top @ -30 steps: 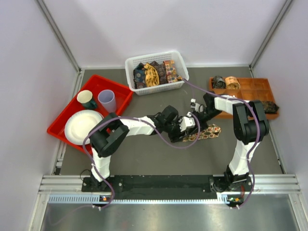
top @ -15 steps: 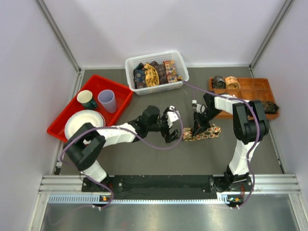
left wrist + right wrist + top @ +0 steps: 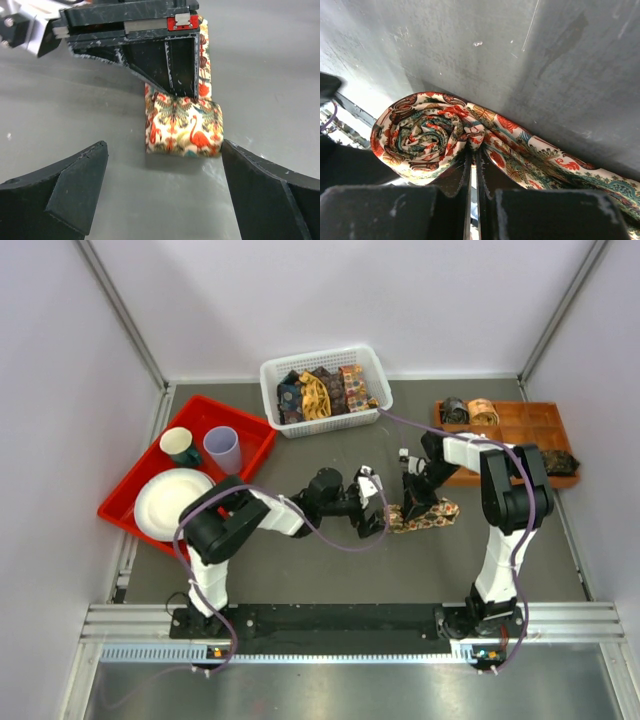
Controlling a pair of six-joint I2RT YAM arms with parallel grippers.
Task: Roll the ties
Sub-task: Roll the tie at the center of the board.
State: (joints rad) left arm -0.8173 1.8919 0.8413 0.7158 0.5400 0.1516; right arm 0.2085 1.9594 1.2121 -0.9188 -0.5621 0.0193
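Well, nearest me the left hand (image 3: 375, 506) sits low over the desk (image 3: 330, 570), spread wide. In its wrist view its two fingers (image 3: 60, 185) stand well apart either side of the tie (image 3: 435, 513) and touch nothing.

That tie, tan with orange-red birds, lies at mid-desk. The end nearest the left hand is wound into a small coil, and the rest runs flat toward the right.

Just behind the coil the right hand (image 3: 411, 508) stands steeply on the fabric. In its own wrist view the fingers (image 3: 452, 182) are pressed almost together and pinch the cloth at the foot of the coil.

Further back on the left is a red tray (image 3: 255, 435) carrying a plate (image 3: 172, 503), a green mug (image 3: 180, 445) and a pale cup (image 3: 222, 448).

At the far edge a white basket (image 3: 320, 356) holds loose ties (image 3: 318, 392).

Far right, an orange tray (image 3: 520, 425) has two rolled ties (image 3: 468, 411) in its back-left corner.
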